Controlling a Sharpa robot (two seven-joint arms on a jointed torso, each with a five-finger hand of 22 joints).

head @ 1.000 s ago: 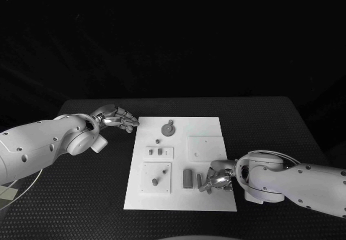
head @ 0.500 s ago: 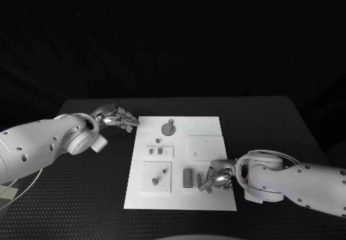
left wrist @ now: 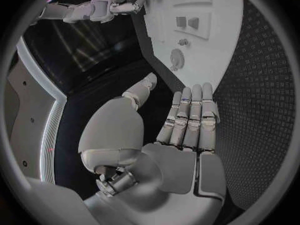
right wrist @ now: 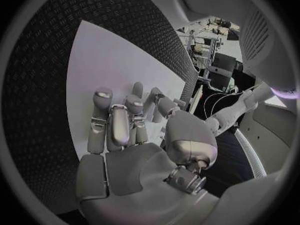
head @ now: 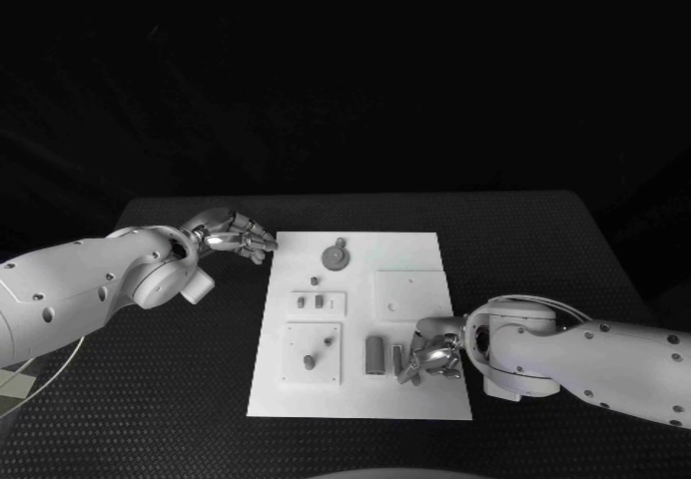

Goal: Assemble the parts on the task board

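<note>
Right robot hand (head: 432, 354) is over the task board (head: 410, 249), fingers partly curled; whether it grips a part is unclear. Left robot hand (head: 231, 235) is hovering empty, fingers extended.

We see a black, textured desk (head: 547, 239) against a fully dark backdrop; beyond its edge, cluttered benches (right wrist: 209, 47) stand under bright light.

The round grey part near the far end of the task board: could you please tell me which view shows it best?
The head view: the round grey part lies unobstructed on the task board, seen from above. The left wrist view shows it slightly larger but distorted, beyond the left hand. In the right wrist view I cannot make it out.
</note>
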